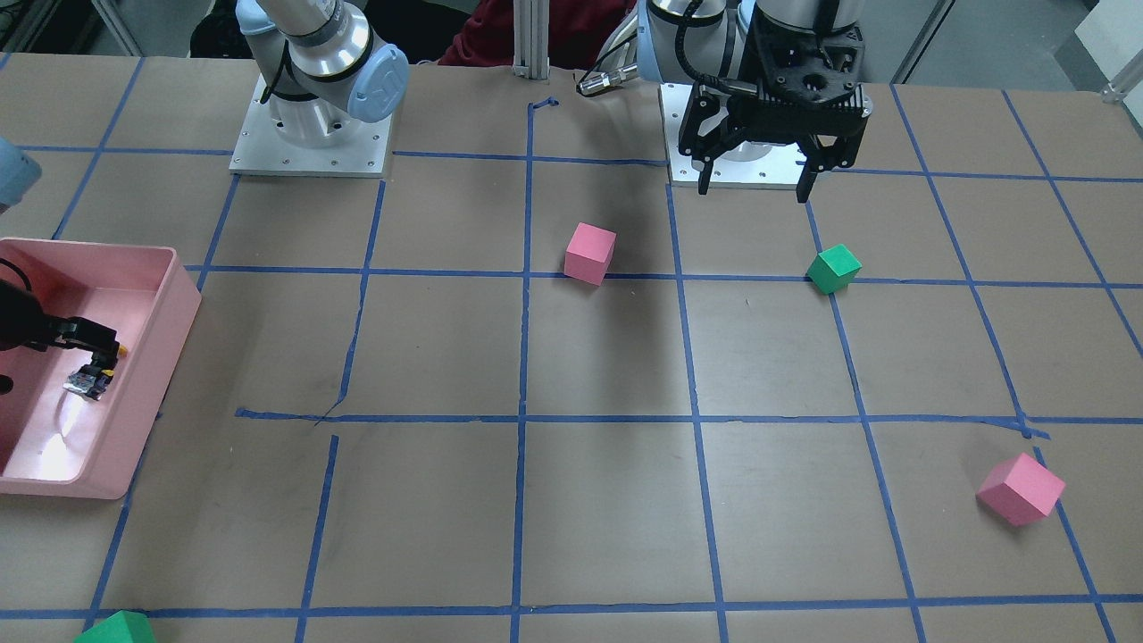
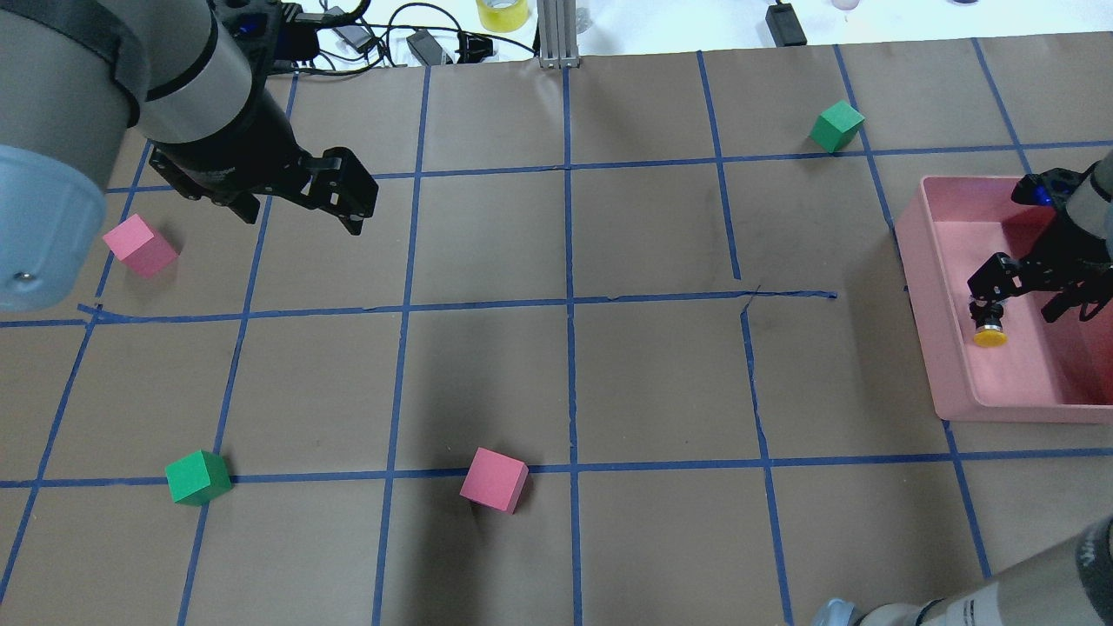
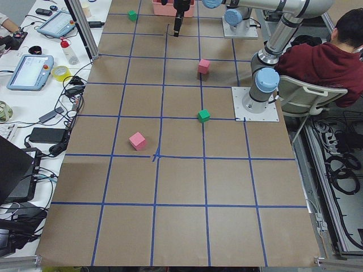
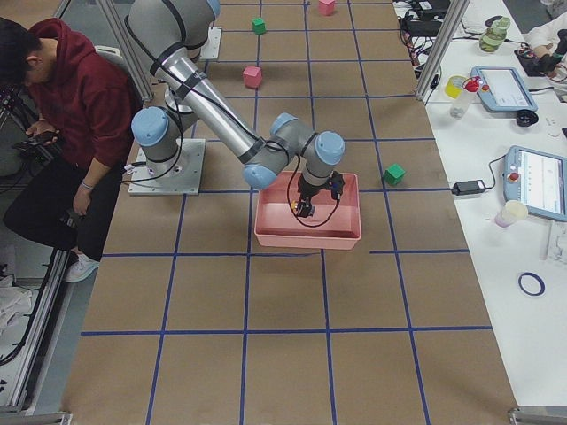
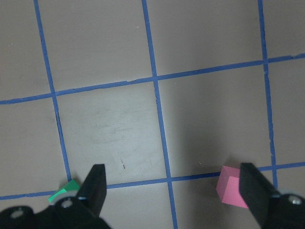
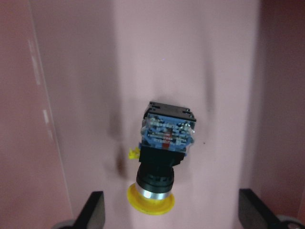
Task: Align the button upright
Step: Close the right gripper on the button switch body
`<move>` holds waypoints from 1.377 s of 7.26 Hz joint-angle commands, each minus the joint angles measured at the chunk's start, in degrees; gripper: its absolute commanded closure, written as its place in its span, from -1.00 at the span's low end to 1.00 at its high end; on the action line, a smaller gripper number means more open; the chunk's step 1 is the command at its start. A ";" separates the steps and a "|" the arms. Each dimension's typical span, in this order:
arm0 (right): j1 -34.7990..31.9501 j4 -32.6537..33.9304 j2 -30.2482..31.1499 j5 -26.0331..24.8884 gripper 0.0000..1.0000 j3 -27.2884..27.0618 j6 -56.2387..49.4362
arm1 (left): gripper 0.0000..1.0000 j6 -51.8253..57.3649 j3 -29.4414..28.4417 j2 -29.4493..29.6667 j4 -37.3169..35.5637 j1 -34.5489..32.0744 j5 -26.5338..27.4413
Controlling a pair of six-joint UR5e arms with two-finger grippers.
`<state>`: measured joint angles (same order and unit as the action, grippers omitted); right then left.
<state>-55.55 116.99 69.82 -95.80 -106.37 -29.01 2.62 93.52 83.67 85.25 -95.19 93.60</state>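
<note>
The button (image 6: 164,152) lies on its side on the floor of the pink bin (image 2: 935,348). Its blue and black base block faces the right wrist camera and its yellow cap points toward the wrist. It also shows in the overhead view (image 2: 989,335) and the front view (image 1: 89,379). My right gripper (image 6: 171,212) hovers over it, open, one finger on each side, neither touching it; it also shows in the overhead view (image 2: 1022,304) and the front view (image 1: 54,357). My left gripper (image 2: 304,217) is open and empty above the table, far from the bin (image 1: 755,192).
A pink cube (image 2: 139,245) and a green cube (image 2: 198,476) lie near my left arm. Another pink cube (image 2: 494,478) sits near the table's middle front. A second green cube (image 2: 836,126) lies beyond the bin. The bin's walls (image 1: 179,304) surround my right gripper.
</note>
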 commanded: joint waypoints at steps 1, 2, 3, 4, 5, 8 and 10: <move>0.00 1.04 -1.09 -0.61 -1.00 -0.50 0.09 | -1.00 0.02 0.00 0.00 0.00 0.00 0.00; 0.00 1.04 -1.44 -0.61 -0.84 -0.50 0.09 | -1.00 0.02 0.00 0.00 0.00 0.00 0.00; 0.00 1.04 -1.70 -0.61 -0.18 -0.59 0.09 | -1.00 0.02 0.00 0.00 0.00 0.00 0.00; 0.00 0.96 -1.70 -0.70 0.40 -0.59 0.18 | -1.00 0.02 0.00 0.00 0.00 0.00 0.00; 0.00 0.87 -1.70 -0.79 0.99 -0.59 0.18 | -1.00 0.02 0.00 0.00 0.00 0.00 0.00; 0.00 0.61 -1.44 -0.52 1.00 0.54 1.06 | -1.00 0.02 0.00 0.00 0.00 0.00 -0.09; 0.00 0.60 -0.65 -0.61 1.00 0.81 1.15 | -1.00 0.02 0.00 -0.09 0.08 -0.09 0.00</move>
<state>-55.55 117.61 68.72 -96.30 -105.84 -27.94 2.64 93.52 83.69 85.16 -95.17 93.54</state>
